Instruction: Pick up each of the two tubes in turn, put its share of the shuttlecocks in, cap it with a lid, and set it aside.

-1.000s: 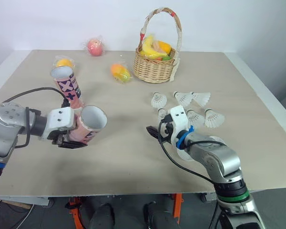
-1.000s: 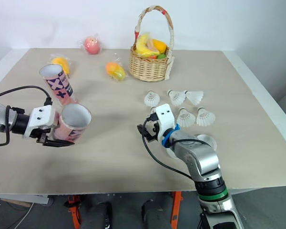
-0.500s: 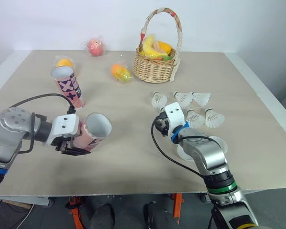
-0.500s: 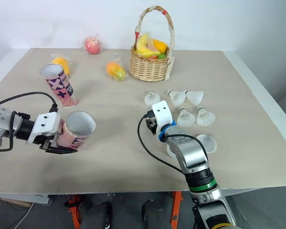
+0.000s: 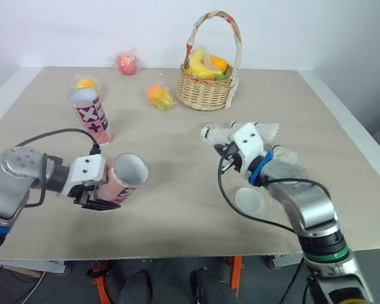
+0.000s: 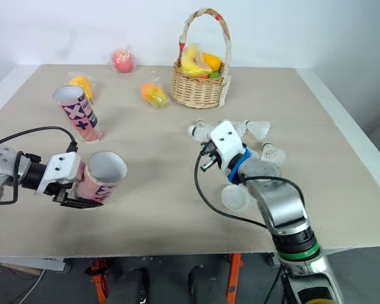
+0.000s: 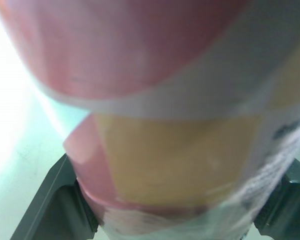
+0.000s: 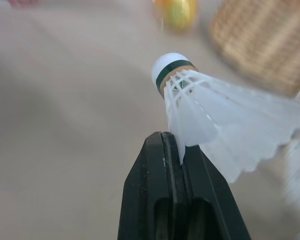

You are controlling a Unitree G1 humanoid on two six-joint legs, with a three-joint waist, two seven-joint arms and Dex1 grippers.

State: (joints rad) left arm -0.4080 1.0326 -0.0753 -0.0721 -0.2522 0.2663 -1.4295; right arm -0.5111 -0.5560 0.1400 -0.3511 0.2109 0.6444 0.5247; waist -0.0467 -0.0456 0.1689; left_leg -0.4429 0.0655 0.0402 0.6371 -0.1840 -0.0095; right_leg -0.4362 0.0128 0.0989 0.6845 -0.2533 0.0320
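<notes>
Lower left of the frame, my left pincer (image 5: 103, 197) clamps a tilted pink tube (image 5: 123, 177); at centre right, my right pincer (image 8: 174, 142) pinches a shuttlecock (image 8: 200, 107) by its feathers.

tube (image 7: 155, 100): blurred, cut off by the edges — print unreadable
basket (image 8: 262, 40): blurred, cut by edge
shuttlecocks (image 5: 270, 130): some half-hidden behind right gripper (image 5: 227, 152)

Your two head cameras look forward and down across one shared table (image 5: 177, 221), with the wicker basket (image 5: 206, 92) at its far side. Your left wrist camera sits hard against the pink tube (image 7: 155, 125). Your right wrist camera sights closely along the right gripper (image 8: 174, 142) at a shuttlecock (image 8: 210, 110).
</notes>
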